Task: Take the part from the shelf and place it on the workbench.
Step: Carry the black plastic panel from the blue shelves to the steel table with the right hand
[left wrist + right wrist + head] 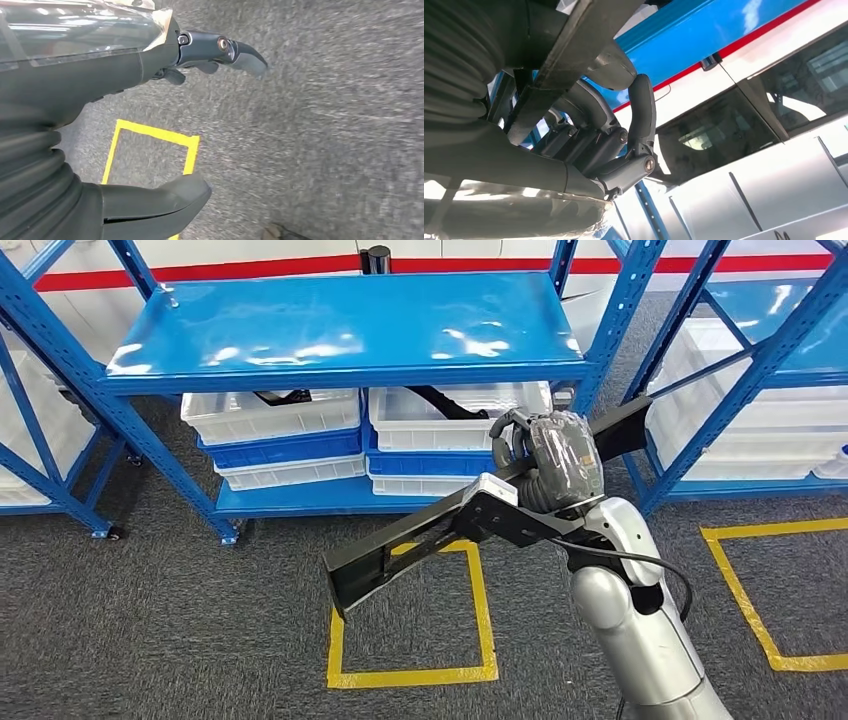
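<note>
Head view shows the right hand (pixel 548 455) up in front of the blue shelf (pixel 345 330), and it holds the part (pixel 420 545). The part is long, flat and black, like a bent strip with raised edges. One end sticks out past the hand toward the right (pixel 625 425). The other end is wider and hangs low on the left, over the grey carpet (pixel 150 630) and a square of yellow tape (pixel 410 675). The part is in the air, tilted, and touches nothing but the hand. It is just in front of the shelf's lower level, where white bins (pixel 270 415) and blue bins (pixel 285 448) sit in stacks. More black parts (pixel 445 400) lie in the top white bins. In the right wrist view the dark fingers (pixel 641 112) curl tight around the edge of the part (pixel 574 45), with the thumb (pixel 611 70) pressed on it. In the left wrist view the left hand (pixel 150 125) is over the carpet (pixel 325 125) and the yellow tape (pixel 150 132). Its fingers (pixel 220 50) and thumb (pixel 160 200) are spread apart and nothing is between them.
</note>
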`<state>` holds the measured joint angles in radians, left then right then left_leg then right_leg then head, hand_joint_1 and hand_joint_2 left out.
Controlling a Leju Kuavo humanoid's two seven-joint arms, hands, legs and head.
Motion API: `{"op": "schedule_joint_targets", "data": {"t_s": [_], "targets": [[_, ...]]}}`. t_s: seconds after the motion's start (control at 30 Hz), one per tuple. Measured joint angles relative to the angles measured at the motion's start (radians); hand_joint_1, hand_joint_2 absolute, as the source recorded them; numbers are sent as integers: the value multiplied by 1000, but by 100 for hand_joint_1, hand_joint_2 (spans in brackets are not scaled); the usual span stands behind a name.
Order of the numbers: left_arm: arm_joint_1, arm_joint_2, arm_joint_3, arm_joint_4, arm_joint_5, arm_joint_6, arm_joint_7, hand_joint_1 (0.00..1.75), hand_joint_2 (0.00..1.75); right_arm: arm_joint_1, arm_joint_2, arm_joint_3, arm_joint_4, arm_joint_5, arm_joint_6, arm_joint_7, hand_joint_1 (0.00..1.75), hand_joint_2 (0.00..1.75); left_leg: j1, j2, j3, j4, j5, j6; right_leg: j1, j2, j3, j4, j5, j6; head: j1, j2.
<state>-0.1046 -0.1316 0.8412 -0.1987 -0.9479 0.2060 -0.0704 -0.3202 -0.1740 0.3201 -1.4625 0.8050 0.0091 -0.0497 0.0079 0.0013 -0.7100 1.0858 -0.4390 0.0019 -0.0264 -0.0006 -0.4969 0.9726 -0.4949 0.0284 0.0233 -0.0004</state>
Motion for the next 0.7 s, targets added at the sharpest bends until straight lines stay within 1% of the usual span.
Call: {"op": "schedule_joint_targets", "data": {"t_s": [0.03,0.07,0.1,0.13,0.17,0.2,0.23,0.27,0.3,0.33,0.4,0.43,0.47,0.5,0.53,0.57,0.6,0.63,0.67,0.7], "targets": [[2,0,0,0,-2,0,-1,0,175,4,0,0,0,-5,-3,-2,175,175,1,-1,-21,74,-50,-4,4,-2,-10,2,6,-9,-1,0],[4,0,0,0,-3,0,-3,0,175,10,-1,0,0,-7,-5,-3,175,175,2,-1,-39,149,-89,-6,6,-4,-19,5,12,-14,-1,0],[6,0,0,0,-4,0,-3,0,175,18,-1,0,0,-8,-7,-4,175,175,3,-1,-48,203,-109,-8,8,-6,-29,9,17,-17,-1,0],[7,0,0,0,-5,0,-4,0,175,27,-2,0,0,-9,-9,-5,175,175,3,-1,-39,223,-109,-9,9,-7,-37,13,20,-17,-1,0],[8,0,0,0,-6,0,-5,0,175,35,-3,0,-1,-9,-10,-5,175,175,4,-1,-11,199,-93,-8,10,-7,-45,18,22,-15,-1,0],[8,0,0,0,-8,0,-5,0,175,42,-5,-1,-3,-9,-11,-5,175,175,4,-2,35,138,-69,-5,10,-7,-51,24,23,-14,-1,0],[8,1,0,0,-10,-1,-6,0,175,46,-6,-1,-5,-9,-13,-5,175,175,4,-5,83,68,-55,0,10,-7,-57,30,23,-13,-1,0],[8,1,0,0,-12,-1,-6,0,175,49,-6,-2,-7,-9,-15,-5,175,175,3,-7,120,8,-44,6,13,-6,-64,36,25,-10,-1,0],[7,2,0,0,-14,-1,-7,0,175,52,-6,-2,-10,-9,-17,-6,175,175,0,-10,142,-32,-40,11,14,-6,-70,40,29,-4,-1,0],[8,2,0,0,-16,-1,-6,0,175,55,-6,-3,-12,-9,-19,-6,175,175,-3,-11,147,-45,-43,16,14,-6,-77,42,35,4,0,0],[8,3,-1,0,-16,-1,-6,0,175,59,-7,-3,-14,-9,-21,-6,175,175,-8,-9,142,-55,-29,28,12,-5,-85,41,45,24,0,0],[8,3,0,0,-16,-1,-6,0,175,59,-7,-4,-14,-9,-21,-7,175,175,-7,-7,143,-66,-23,34,11,-4,-91,44,39,29,0,0],[6,3,0,0,-15,0,-6,0,175,57,-8,-4,-14,-9,-20,-8,175,175,-4,-5,141,-77,-15,42,11,-3,-100,60,22,30,1,0],[5,3,0,0,-13,0,-6,0,175,54,-9,-4,-13,-9,-19,-10,175,175,-1,-3,137,-88,-8,48,11,-2,-116,98,-9,27,3,0],[5,3,0,0,-9,1,-6,0,175,51,-10,-4,-11,-8,-18,-12,175,175,0,-2,130,-93,0,52,10,-2,-137,157,-47,23,5,0],[6,2,0,0,-6,1,-6,0,175,49,-10,-3,-9,-8,-17,-14,175,175,0,-1,119,-93,9,54,9,-1,-157,227,-84,20,6,0],[7,2,0,0,-3,2,-6,0,175,47,-10,-3,-6,-8,-16,-17,175,175,1,0,107,-93,18,54,7,-1,-172,290,-110,22,6,0],[8,1,0,0,0,2,-6,0,175,46,-10,-2,-3,-8,-15,-20,175,175,1,1,95,-93,27,51,5,-1,-174,326,-118,30,7,0],[8,0,1,0,2,2,-7,0,175,42,-10,-2,1,-8,-14,-23,175,175,3,2,83,-92,37,48,2,-1,-159,326,-107,42,6,0],[8,-1,2,0,5,2,-8,0,175,35,-9,-1,5,-9,-13,-26,175,175,6,2,69,-90,47,43,-2,-1,-126,289,-84,58,7,0]]}}
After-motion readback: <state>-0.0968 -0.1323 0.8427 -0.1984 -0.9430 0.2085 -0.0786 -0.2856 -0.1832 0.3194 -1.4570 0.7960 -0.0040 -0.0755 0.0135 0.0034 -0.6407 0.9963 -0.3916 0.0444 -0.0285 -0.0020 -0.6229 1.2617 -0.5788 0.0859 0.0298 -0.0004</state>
